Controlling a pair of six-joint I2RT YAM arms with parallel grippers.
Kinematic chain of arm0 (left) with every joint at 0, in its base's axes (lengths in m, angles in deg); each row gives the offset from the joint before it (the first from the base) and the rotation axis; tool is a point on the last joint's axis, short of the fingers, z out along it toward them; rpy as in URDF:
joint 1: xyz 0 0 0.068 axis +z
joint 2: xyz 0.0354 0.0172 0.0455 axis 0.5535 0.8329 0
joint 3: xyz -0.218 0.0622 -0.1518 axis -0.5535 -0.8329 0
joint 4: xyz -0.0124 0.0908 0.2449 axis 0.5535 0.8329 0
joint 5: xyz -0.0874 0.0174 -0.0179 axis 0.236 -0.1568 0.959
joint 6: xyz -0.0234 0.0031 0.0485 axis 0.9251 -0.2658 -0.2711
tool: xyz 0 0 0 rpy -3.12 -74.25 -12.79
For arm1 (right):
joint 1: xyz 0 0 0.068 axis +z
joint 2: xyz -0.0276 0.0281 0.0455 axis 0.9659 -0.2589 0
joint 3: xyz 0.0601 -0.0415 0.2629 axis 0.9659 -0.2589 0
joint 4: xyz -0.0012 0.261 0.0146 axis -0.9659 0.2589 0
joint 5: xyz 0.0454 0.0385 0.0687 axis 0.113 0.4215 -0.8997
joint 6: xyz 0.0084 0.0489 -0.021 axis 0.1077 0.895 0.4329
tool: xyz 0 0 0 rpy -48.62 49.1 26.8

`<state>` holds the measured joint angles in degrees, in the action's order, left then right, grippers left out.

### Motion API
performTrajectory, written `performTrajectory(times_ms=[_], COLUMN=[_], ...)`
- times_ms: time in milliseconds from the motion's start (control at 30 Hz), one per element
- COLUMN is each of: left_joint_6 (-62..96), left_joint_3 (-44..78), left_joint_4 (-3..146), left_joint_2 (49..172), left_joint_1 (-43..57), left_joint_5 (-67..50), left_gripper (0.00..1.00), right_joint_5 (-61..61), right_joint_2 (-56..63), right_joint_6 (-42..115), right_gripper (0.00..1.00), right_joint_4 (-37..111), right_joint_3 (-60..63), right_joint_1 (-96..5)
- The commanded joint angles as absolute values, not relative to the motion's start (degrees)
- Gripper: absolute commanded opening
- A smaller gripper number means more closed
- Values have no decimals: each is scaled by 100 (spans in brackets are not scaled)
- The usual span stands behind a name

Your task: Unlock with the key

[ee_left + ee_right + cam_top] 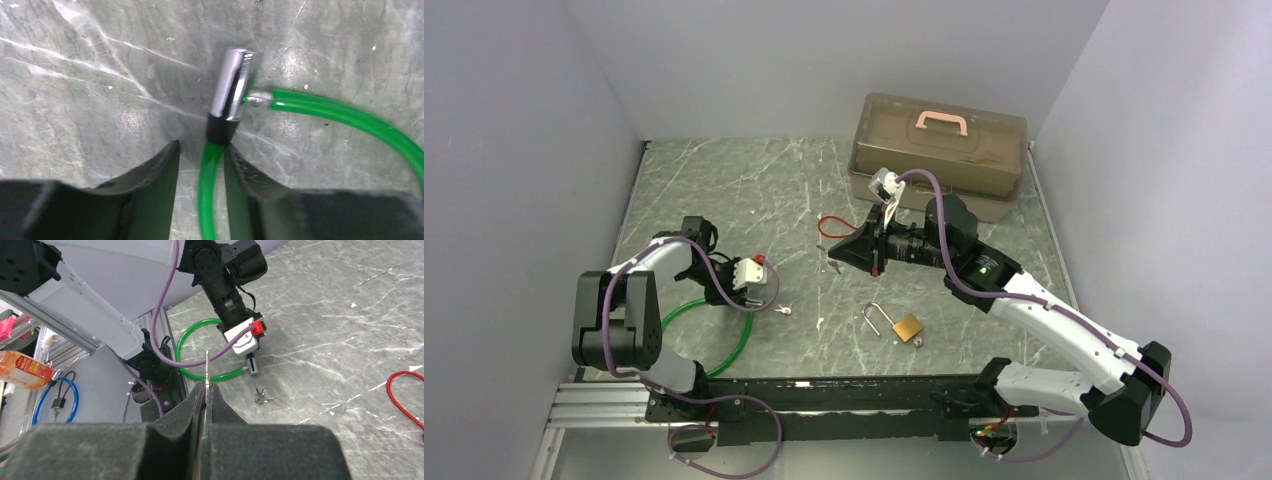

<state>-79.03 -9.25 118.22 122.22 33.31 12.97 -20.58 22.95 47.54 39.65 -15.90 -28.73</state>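
Two-arm rig at a marbled grey surface (724,180), seen from overhead and from both wrists. At the far edge stands a translucent brown toolbox (939,150).

The task's thing, a green cable lock (350,117), lies looped at the near left of the surface. Its cable ends in a chrome barrel (234,82) with a black collar (220,130).

The left tool (202,147) stands about a third open, straddling the cable just behind the collar. A gap shows on one side, so nothing is clamped.

The right tool (205,387) is fully closed on the key (206,365), whose thin blade projects upright from the pads.

A brass padlock (908,327), a red cord (834,225) and some loose keys (782,310) lie apart, near mid-surface.

Handling, as judged:
- **Barrel:** hard, round and likely slippery.
- **Cable:** sheathed and springy, and will probably twist if held far back. The collar end seems the steadiest hold.
- **Key:** light and stiff, and may pivot between soft pads under turning load.
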Motion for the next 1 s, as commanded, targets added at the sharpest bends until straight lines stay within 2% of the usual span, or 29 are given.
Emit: performTrajectory(times_ms=[0,67,100,333,500,633,800,967], left_joint_6=[-8046,-7914,-7813,-7659,-8379,-8909,-9099,-9465], left_joint_3=[-1180,-1116,-1024,507,1903,2905,3140,2308], left_joint_4=[11573,11592,11674,13386,15018,15768,15497,14449], left_joint_2=[12430,12371,12299,10763,9460,8603,7532,6335], left_joint_1=[3334,3334,3334,3327,3308,3304,3302,3304], left_joint_5=[1004,969,986,1669,1941,2183,2741,3102], left_gripper=[28,3,0,0,0,0,0,0], right_joint_5=[-2007,-2026,-2040,-2226,-2510,-2747,-2332,-2169], right_joint_2=[2441,2429,2423,2147,1931,1662,1102,784], right_joint_6=[4852,4871,4885,4843,4815,4763,4307,4138], right_gripper=[0,0,0,0,0,0,0,0], right_joint_4=[3709,3739,3748,4273,4625,4996,5920,6620], right_joint_3=[-1493,-1455,-1429,-967,-451,82,1023,1755], right_joint_1=[-2897,-2899,-2899,-2900,-2898,-2766,-2067,-1643])
